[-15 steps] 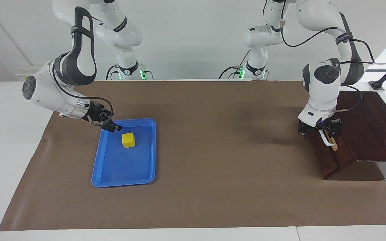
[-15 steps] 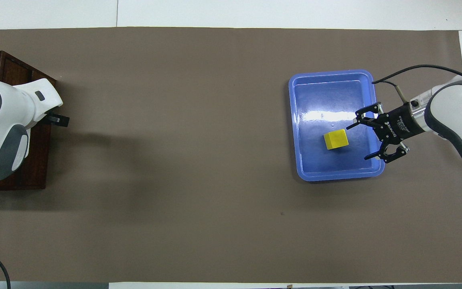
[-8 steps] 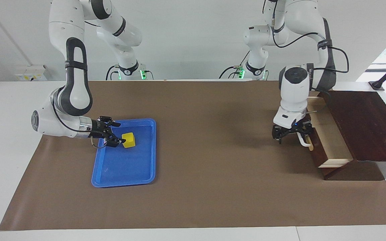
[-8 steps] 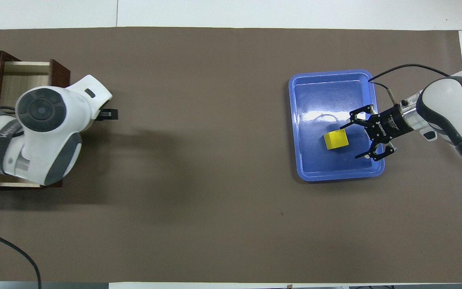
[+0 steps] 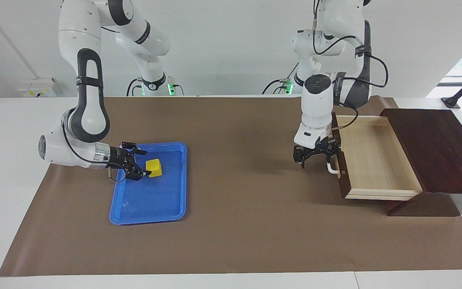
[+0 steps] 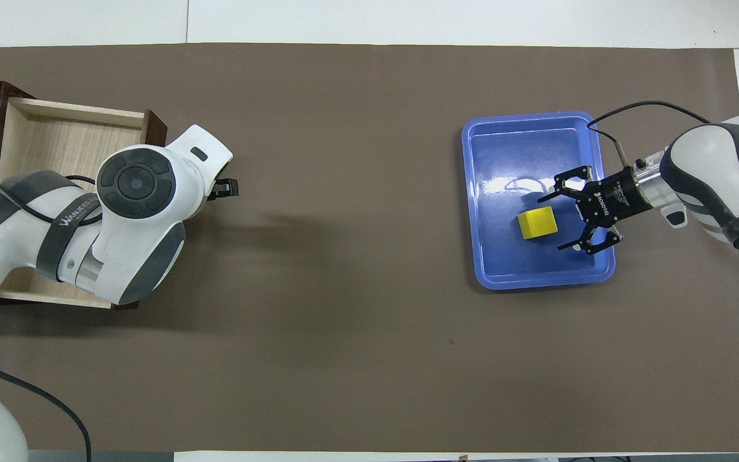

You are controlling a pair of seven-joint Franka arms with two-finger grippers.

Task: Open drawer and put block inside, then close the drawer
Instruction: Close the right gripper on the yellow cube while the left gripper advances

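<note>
The drawer (image 5: 375, 156) stands pulled wide open at the left arm's end of the table, its pale wood inside bare. My left gripper (image 5: 315, 159) is at the white handle (image 5: 330, 167) on the drawer front, its fingers spread to either side of the bar. In the overhead view the wrist hides it, apart from one finger (image 6: 227, 188). The yellow block (image 5: 153, 167) sits in the blue tray (image 5: 167, 208) toward the right arm's end. My right gripper (image 6: 552, 222) lies low in the tray, open, with its fingertips flanking the edge of the block (image 6: 537, 224).
The dark wooden cabinet (image 5: 435, 148) that holds the drawer stands at the edge of the brown mat (image 5: 239, 224). The blue tray's raised rim (image 6: 539, 281) surrounds the block and the right gripper.
The left arm has drawn the drawer from shut to wide open, toward the table's middle. The right gripper has dropped into the tray and closed in on the block, staying open.
</note>
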